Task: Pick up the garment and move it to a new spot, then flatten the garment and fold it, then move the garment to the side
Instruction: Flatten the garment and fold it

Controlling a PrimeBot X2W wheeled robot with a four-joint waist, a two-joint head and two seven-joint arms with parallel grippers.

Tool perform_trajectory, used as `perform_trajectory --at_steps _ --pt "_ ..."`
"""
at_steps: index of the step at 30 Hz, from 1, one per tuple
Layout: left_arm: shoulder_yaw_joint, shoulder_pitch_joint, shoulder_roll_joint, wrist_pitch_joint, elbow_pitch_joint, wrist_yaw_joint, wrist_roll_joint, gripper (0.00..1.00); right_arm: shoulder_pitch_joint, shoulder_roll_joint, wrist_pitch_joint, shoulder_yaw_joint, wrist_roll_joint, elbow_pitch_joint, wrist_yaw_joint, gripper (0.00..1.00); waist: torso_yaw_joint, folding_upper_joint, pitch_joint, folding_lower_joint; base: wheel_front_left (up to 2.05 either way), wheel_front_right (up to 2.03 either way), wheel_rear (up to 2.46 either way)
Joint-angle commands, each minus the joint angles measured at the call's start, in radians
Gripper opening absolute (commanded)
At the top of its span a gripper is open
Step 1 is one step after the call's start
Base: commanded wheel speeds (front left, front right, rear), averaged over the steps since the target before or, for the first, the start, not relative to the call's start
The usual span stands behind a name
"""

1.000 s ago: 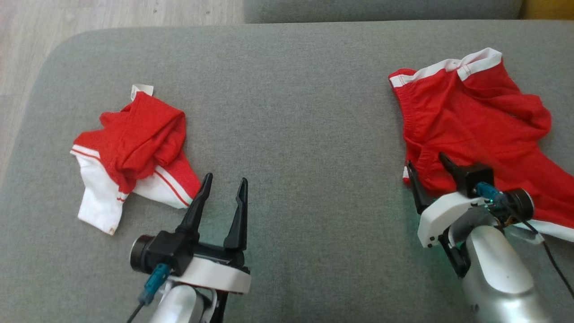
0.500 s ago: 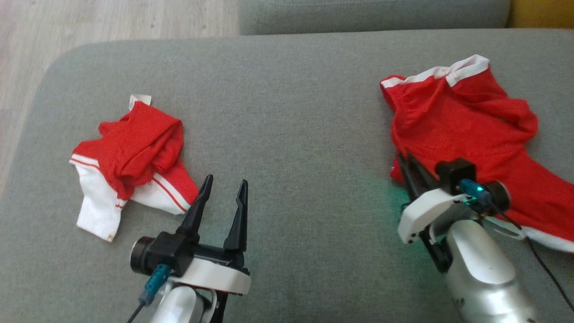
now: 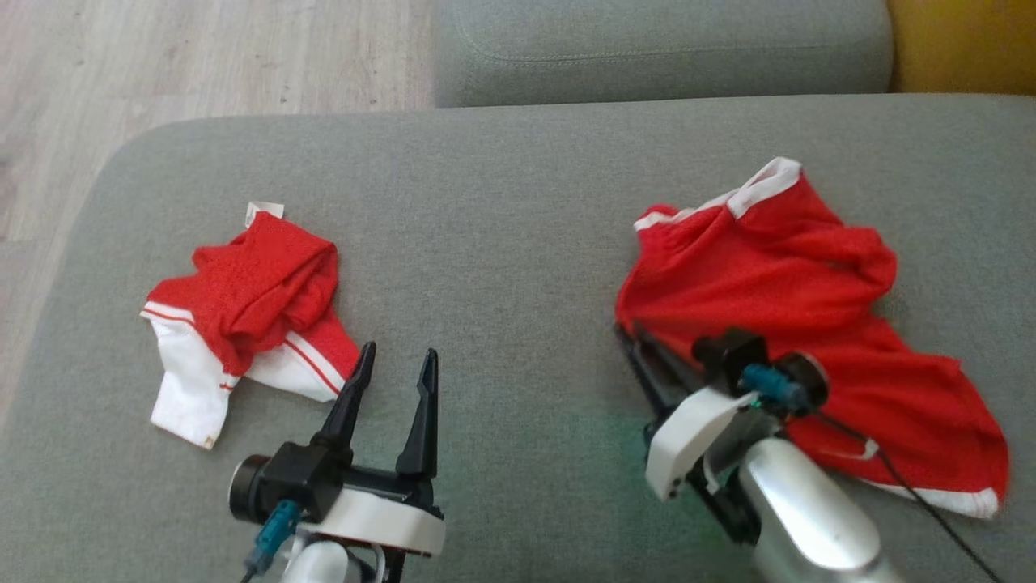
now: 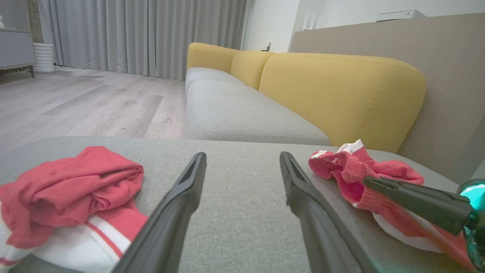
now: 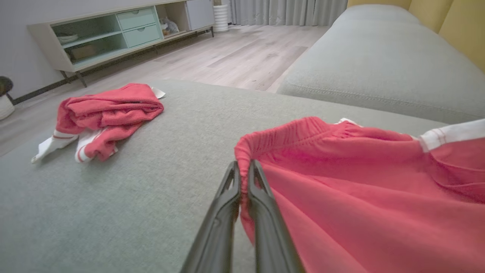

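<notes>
My right gripper (image 3: pixel 627 334) is clenched on the gathered elastic edge of the red shorts (image 3: pixel 777 275). Its two dark fingers lie pressed together, low over the grey sofa seat (image 3: pixel 502 243), and point up and to the left in the head view. The pale forearm rises from the lower right behind it.

The shorts lie on the right half of the seat. Their long axis runs diagonally from the pinched elastic edge and a white-trimmed corner at the upper left to a white-edged hem at the lower right.

The right wrist view looks straight along the closed right gripper (image 5: pixel 242 165) and shows a fold of the red shorts (image 5: pixel 360 182) caught between the tips, a detail the head view blurs.

My left gripper (image 3: pixel 398 354) is released, fingers spread and pointing up the head view over bare cushion, touching nothing. Just beside its left finger lies a crumpled red-and-white garment (image 3: pixel 251 283), well apart from the shorts.

The left wrist view adds the yellow backrest (image 4: pixel 341 91) beyond the seat. The right wrist view adds a low sideboard (image 5: pixel 113 34) on the wood floor (image 5: pixel 235 53).
</notes>
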Motion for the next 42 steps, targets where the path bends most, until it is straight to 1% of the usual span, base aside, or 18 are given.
perform_trajectory --at_steps 1,3,6,11,16,19,27,28,29,32,37,42 --pt "0.035 -0.025 -0.001 -0.009 -0.036 0.003 -0.002 1.00 -0.014 0.018 0.011 0.031 0.016 -0.060 -0.001 0.00 0.005 0.0000 0.000 0.0001 0.00 0.00 0.00" --pt "0.037 -0.024 -0.001 -0.009 -0.040 0.003 -0.002 1.00 -0.003 0.018 0.037 0.044 0.024 -0.095 -0.001 0.00 0.010 0.0000 0.006 0.0001 0.00 0.00 0.00" --pt "0.035 -0.028 -0.001 -0.009 -0.045 0.002 0.000 1.00 -0.006 0.016 0.071 0.033 0.023 -0.133 -0.001 0.00 0.018 0.0000 0.022 0.0001 0.00 0.00 0.00" --pt "0.027 -0.045 -0.001 -0.009 -0.050 0.001 -0.001 1.00 -0.048 -0.009 0.116 -0.042 -0.002 -0.121 -0.001 0.00 0.034 0.0000 0.057 0.0001 0.00 0.00 0.00" --pt "0.012 -0.069 -0.001 -0.009 -0.051 0.002 -0.007 1.00 -0.116 -0.038 0.136 -0.142 -0.062 -0.036 -0.001 0.00 0.050 0.0000 0.091 0.0001 0.00 0.00 0.00" --pt "0.001 -0.084 -0.001 -0.009 -0.048 0.002 -0.011 1.00 -0.157 -0.047 0.133 -0.184 -0.098 0.029 -0.001 0.00 0.061 0.0000 0.106 0.0001 0.00 0.00 0.00" --pt "-0.017 -0.112 -0.001 -0.009 -0.045 0.004 -0.022 1.00 -0.255 -0.051 0.117 -0.258 -0.183 0.220 -0.001 0.00 0.080 0.0000 0.139 0.0001 0.00 0.00 0.00" --pt "-0.019 -0.114 -0.001 -0.009 -0.044 0.005 -0.023 1.00 -0.265 -0.051 0.107 -0.265 -0.198 0.239 -0.001 0.56 0.081 0.0000 0.142 0.0001 0.00 0.00 0.00" --pt "-0.021 -0.116 -0.001 -0.009 -0.044 0.005 -0.023 1.00 -0.274 -0.048 0.096 -0.275 -0.207 0.257 -0.001 1.00 0.081 0.0000 0.144 0.0001 0.00 0.00 0.00" --pt "-0.021 -0.120 -0.001 -0.009 -0.041 0.007 -0.024 1.00 -0.289 -0.037 0.068 -0.290 -0.214 0.286 -0.001 1.00 0.077 0.0000 0.145 0.0001 0.00 0.00 0.00" --pt "-0.008 -0.121 -0.001 -0.009 -0.034 0.006 -0.019 1.00 -0.299 -0.009 -0.010 -0.299 -0.206 0.323 -0.001 1.00 0.047 0.0000 0.129 0.0001 0.00 0.00 0.00" --pt "0.010 -0.112 -0.001 -0.009 -0.034 0.005 -0.013 1.00 -0.280 0.008 -0.074 -0.277 -0.149 0.321 -0.001 1.00 0.003 0.0000 0.098 0.0001 0.00 0.00 0.00"
